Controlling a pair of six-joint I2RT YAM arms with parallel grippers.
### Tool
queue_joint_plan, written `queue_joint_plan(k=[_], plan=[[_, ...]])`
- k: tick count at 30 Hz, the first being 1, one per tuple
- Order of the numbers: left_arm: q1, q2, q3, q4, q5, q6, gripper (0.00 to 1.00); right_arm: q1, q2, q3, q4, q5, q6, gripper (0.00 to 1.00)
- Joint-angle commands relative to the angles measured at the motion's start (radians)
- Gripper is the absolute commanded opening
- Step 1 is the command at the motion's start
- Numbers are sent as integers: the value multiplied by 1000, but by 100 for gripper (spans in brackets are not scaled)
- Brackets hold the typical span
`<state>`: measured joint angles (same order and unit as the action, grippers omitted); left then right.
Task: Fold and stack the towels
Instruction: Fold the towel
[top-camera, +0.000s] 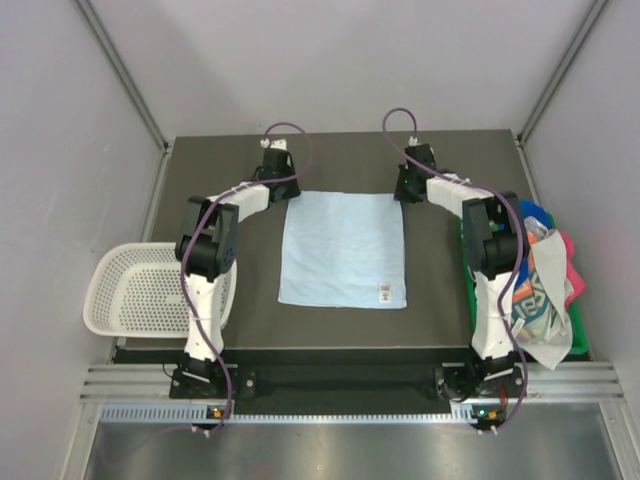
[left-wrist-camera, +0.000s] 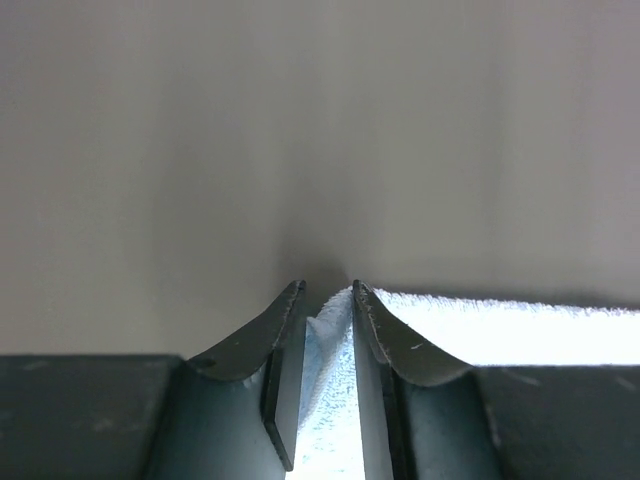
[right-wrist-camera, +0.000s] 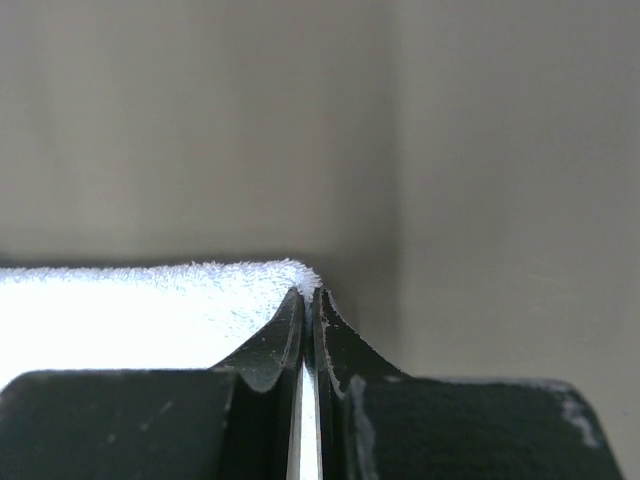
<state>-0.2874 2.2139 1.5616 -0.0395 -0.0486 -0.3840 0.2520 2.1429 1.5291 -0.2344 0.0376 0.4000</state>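
The left pincer (left-wrist-camera: 328, 295) has its jaws drawn in narrow on a raised ridge of the pale blue terry towel (left-wrist-camera: 480, 330). The cloth fills the slim gap between its dark curved fingers (left-wrist-camera: 385, 345). This is the towel's far left corner, and the rest of the cloth runs off to the right along the table.

The right pincer (right-wrist-camera: 310, 292) is closed almost tip to tip at the towel's far right corner. Only a thin bright sliver of cloth shows between its two fingers (right-wrist-camera: 270, 350), and the fuzzy edge of the corner sits right at the tips.

From above, the towel lies spread flat as a rough square in the middle of the dark table top (top-camera: 240, 320), with the two arms reaching out to its far edge, one at each corner. A small white label (top-camera: 385, 293) sits near its near right corner.

A white plastic mesh basket (top-camera: 125, 290) hangs at the left edge of the table, well apart from the towel. At the right edge, a loose heap of assorted coloured towels (top-camera: 545, 300) lies piled in a green tray (top-camera: 577, 325), partly behind the right arm.
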Motion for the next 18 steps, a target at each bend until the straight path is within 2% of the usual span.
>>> queue_joint_plan(k=[1, 11, 18], plan=[[7, -10, -55, -34, 26, -29, 30, -10, 51, 63, -37, -5, -24, 0], [39, -43, -66, -39, 10, -26, 29, -19, 64, 97, -65, -4, -33, 0], [42, -56, -66, -62, -13, -1, 33, -22, 63, 97, -66, -2, -36, 0]])
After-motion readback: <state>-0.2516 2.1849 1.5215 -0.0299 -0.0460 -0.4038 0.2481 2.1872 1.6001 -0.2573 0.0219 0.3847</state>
